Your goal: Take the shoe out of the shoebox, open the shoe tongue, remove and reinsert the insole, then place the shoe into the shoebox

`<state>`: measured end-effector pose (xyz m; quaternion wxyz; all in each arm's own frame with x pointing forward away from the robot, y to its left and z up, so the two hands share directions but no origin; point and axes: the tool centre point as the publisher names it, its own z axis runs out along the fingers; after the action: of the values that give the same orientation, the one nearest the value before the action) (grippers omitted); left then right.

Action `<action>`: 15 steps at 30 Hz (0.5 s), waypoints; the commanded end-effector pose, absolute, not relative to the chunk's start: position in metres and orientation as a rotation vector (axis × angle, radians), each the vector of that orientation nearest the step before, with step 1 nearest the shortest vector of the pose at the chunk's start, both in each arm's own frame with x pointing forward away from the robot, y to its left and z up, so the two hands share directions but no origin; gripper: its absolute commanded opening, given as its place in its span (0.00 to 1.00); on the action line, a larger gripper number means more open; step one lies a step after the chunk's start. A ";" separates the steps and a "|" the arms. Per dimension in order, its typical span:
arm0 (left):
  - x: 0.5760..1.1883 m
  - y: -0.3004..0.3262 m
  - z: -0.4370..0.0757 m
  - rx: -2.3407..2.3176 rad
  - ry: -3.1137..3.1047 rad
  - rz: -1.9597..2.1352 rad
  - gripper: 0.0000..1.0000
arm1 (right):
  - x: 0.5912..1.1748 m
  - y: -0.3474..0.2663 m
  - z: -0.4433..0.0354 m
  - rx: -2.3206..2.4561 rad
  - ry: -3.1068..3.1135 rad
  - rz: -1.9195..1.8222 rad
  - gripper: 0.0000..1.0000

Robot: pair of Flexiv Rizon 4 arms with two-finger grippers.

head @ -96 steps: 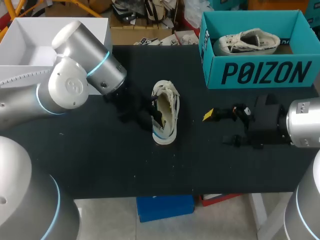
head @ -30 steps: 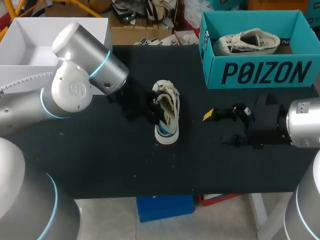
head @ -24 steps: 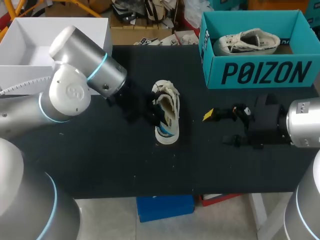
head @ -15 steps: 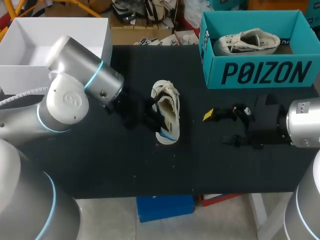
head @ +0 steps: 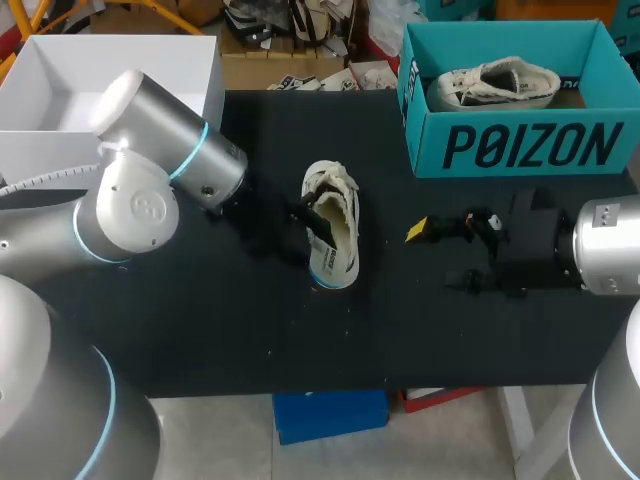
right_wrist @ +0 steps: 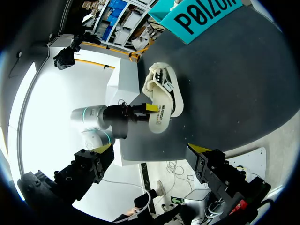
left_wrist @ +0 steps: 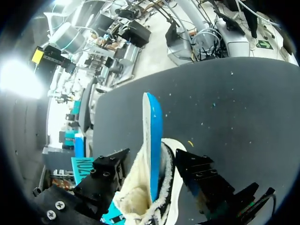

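- The left gripper (head: 308, 216) is opening around the white shoe (head: 335, 232); in the left wrist view its black fingers (left_wrist: 108, 171) are on either side of the fleecy lining.
- The shoe is lying mid-table on the black table (head: 200, 320), well apart from the teal shoebox (head: 530, 145).
- A blue-edged insole (left_wrist: 152, 136) is standing up out of the shoe between those fingers.
- A second shoe (head: 495, 82) is sitting inside the shoebox.
- The right gripper (head: 438, 256) is hovering spread and empty, near the shoebox's front wall.
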<state>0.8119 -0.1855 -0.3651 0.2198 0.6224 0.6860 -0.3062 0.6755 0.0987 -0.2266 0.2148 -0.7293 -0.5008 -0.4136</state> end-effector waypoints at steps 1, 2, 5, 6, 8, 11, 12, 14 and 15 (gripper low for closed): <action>0.820 -0.184 -0.361 1.707 1.911 -0.811 1.00 | 0.676 0.100 -0.227 -2.025 -1.389 -1.146 1.00; 0.823 -0.184 -0.360 1.698 1.908 -0.808 1.00 | 0.676 0.100 -0.227 -2.025 -1.389 -1.146 1.00; 0.828 -0.186 -0.361 1.688 1.908 -0.773 1.00 | 0.676 0.100 -0.227 -2.025 -1.389 -1.146 1.00; 0.828 -0.187 -0.362 1.682 1.910 -0.776 1.00 | 0.676 0.100 -0.227 -2.025 -1.389 -1.146 1.00; 0.831 -0.189 -0.365 1.663 1.917 -0.775 1.00 | 0.676 0.100 -0.227 -2.025 -1.389 -1.146 1.00; 0.832 -0.191 -0.367 1.646 1.924 -0.779 0.79 | 0.676 0.100 -0.227 -2.025 -1.389 -1.146 1.00; 0.833 -0.192 -0.368 1.643 1.926 -0.780 0.70 | 0.676 0.100 -0.227 -2.025 -1.389 -1.146 1.00; 0.834 -0.193 -0.370 1.632 1.936 -0.777 0.45 | 0.676 0.100 -0.227 -2.025 -1.389 -1.146 1.00; 0.835 -0.194 -0.370 1.628 1.940 -0.778 0.42 | 0.676 0.100 -0.227 -2.025 -1.389 -1.146 1.00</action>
<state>0.8333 -0.1879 -0.3651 0.2425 0.5974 0.7085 -0.2871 0.6754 0.0987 -0.2266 0.2148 -0.7293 -0.5009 -0.4136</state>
